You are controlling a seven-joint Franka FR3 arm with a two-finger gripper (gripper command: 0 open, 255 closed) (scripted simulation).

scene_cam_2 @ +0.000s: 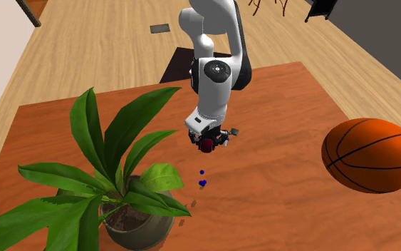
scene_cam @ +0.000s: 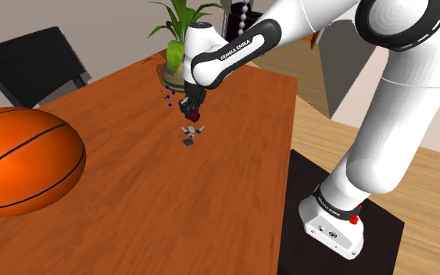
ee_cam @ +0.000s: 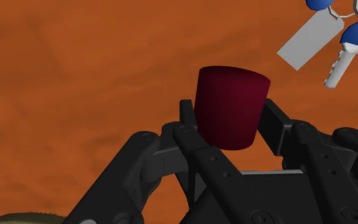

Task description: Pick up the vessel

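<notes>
Your gripper is clasping the dark red vessel between its fingers, over the middle of the tabletop. A bunch of blue-headed keys with a grey tag is lying just beside it. The potted plant is standing near, toward the shoulder view's top. The basketball is sitting well apart at that view's left. Bare wood is stretching between them and out to the edge facing the stand.
</notes>
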